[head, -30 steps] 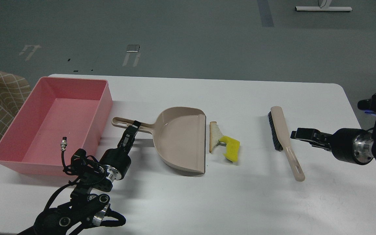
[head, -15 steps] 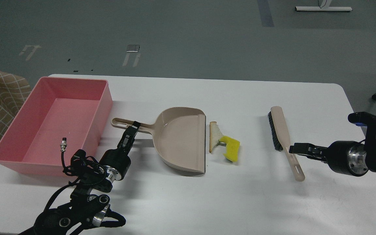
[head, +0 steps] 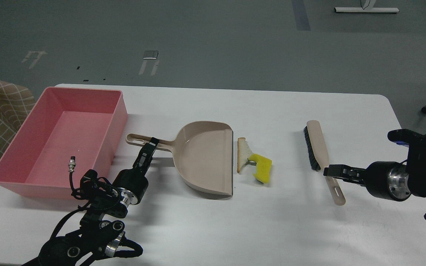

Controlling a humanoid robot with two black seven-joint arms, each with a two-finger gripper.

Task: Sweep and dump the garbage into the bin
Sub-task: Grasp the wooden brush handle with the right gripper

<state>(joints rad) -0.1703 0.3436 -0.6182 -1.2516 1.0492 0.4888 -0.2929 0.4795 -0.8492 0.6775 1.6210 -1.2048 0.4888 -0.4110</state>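
Garbage: bread wedge [head: 243, 154] and yellow chunk [head: 261, 168] touching, on the white table [head: 272, 229] just right of the dustpan's open edge.
Dustpan [head: 207, 157]: beige, flat on the table, handle pointing left.
Bin [head: 59, 138]: pink tub at the table's left.
Left gripper [head: 152, 143]: at the dustpan handle; jaw state cannot be told.
Brush [head: 322, 159]: right of the garbage, well apart.
Right gripper [head: 328, 171]: at the brush handle; grip cannot be told.

White table [head: 272, 221] w/ pink bin [head: 31, 147], dustpan [head: 205, 159], garbage [head: 253, 162], brush [head: 318, 151]; scraps apparently touching.
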